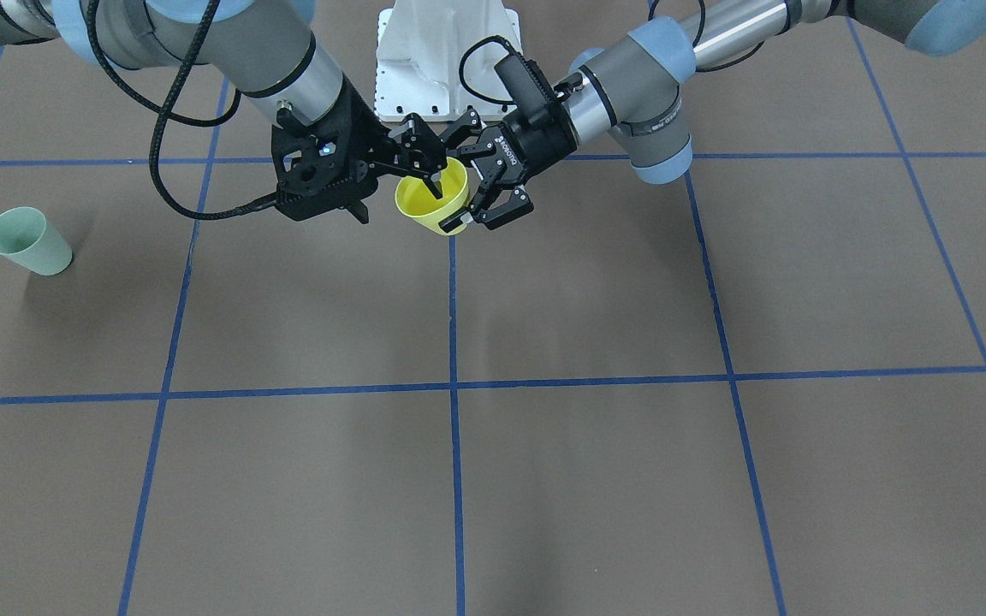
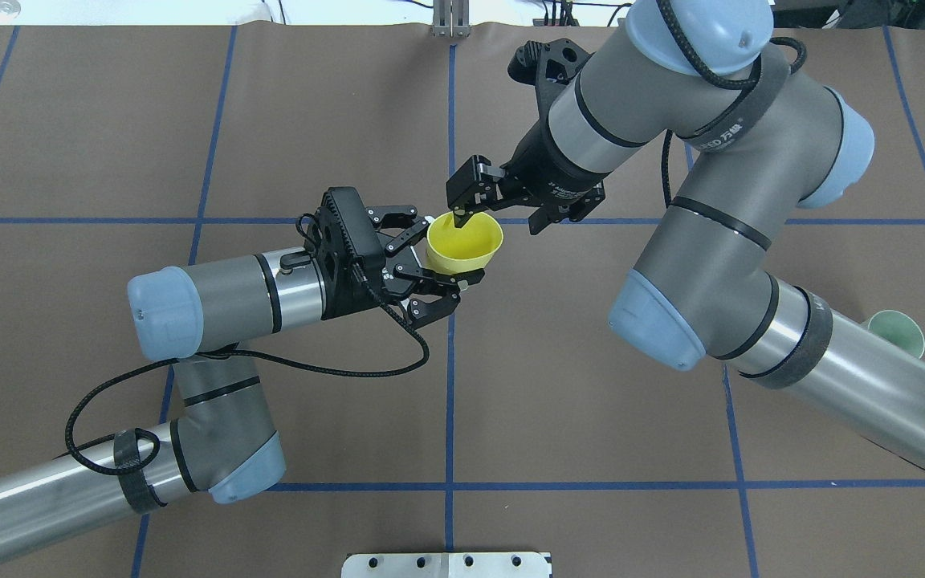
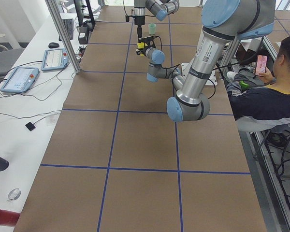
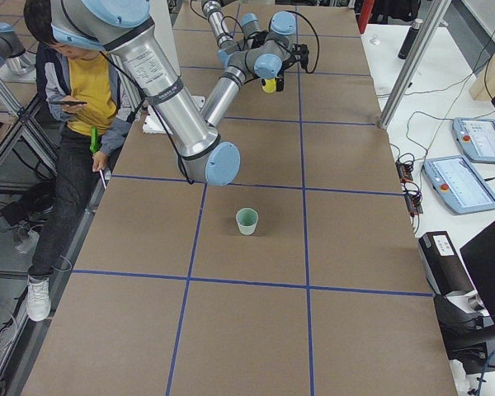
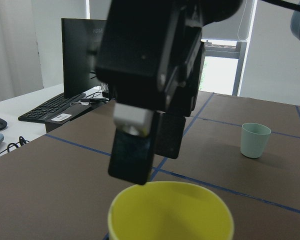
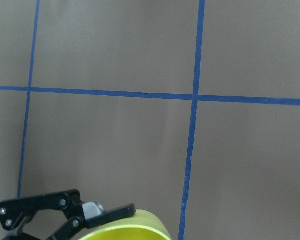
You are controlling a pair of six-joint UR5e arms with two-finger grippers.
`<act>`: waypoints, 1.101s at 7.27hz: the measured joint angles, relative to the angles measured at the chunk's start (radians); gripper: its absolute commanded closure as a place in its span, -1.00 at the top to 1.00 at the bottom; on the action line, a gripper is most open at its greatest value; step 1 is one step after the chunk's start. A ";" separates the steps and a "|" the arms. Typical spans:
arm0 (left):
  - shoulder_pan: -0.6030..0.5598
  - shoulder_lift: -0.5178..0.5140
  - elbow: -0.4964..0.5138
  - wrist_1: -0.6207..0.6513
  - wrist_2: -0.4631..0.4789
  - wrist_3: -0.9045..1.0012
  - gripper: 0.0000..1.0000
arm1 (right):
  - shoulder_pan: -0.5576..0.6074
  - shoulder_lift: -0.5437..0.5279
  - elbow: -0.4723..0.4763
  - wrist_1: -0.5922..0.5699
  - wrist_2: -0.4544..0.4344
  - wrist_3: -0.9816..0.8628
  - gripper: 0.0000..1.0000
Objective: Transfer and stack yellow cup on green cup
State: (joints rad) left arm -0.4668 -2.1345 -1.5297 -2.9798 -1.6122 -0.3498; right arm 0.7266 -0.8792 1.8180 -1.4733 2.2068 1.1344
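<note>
Handover mid-air: left gripper is clamped round the yellow cup, leaving the rim free. Right gripper is spread wide, one finger dipped inside, probably to pinch the wall. Green cup sits well off to the right gripper's side.

One camera hangs behind the robot's base and looks forward and down on the table. Another faces it from across, steeply downward, and both share the yellow cup at mid-table. Two stand far back at the table's ends, looking along it toward each other, with the green cup in both. The left wrist camera sits close over the yellow cup's rim, looking nearly level toward the green cup. The right wrist camera looks straight down on the tabletop.
</note>
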 measured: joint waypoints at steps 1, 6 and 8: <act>0.000 0.000 0.001 -0.003 0.000 0.000 -0.63 | -0.011 -0.001 0.000 -0.010 -0.006 -0.004 0.85; 0.000 0.001 0.002 -0.019 0.000 0.000 -0.57 | -0.051 -0.011 -0.007 -0.020 -0.040 -0.033 0.24; 0.000 0.002 0.004 -0.022 0.000 0.000 -0.42 | -0.052 -0.008 -0.009 -0.020 -0.039 -0.047 -0.59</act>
State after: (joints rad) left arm -0.4663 -2.1324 -1.5256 -3.0016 -1.6122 -0.3498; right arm 0.6748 -0.8875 1.8091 -1.4936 2.1678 1.0879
